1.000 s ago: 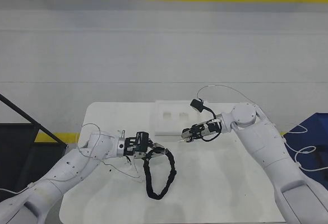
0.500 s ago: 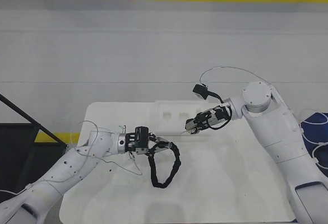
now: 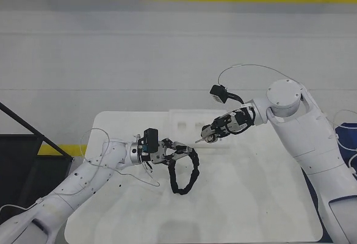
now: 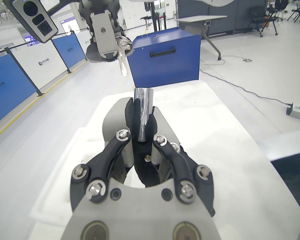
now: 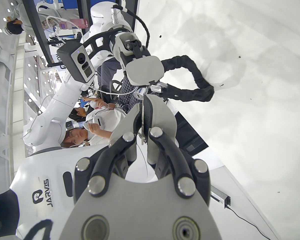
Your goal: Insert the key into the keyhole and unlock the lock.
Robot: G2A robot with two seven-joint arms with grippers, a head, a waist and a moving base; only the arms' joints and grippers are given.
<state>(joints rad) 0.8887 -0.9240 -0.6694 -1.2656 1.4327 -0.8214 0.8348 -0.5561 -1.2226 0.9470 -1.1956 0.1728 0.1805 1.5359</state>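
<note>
The lock is a black-sleeved cable loop with a chrome cylinder. My left gripper is shut on that cylinder and holds it above the table, open end pointing at the other arm. The loop hangs from the cylinder down toward the table. My right gripper is shut on the silver key, blade pointing toward the cylinder, a short gap away. In the right wrist view the key sits edge-on between the fingers, in line with the lock cylinder in the left gripper.
A white foam tray lies at the back of the white table, just beyond both grippers. A blue box stands past the table's right edge. A black frame stands off to the left.
My left gripper has raised the lock and carried it right, drawing the cable loop along. My right gripper has drawn back and up with the key.
</note>
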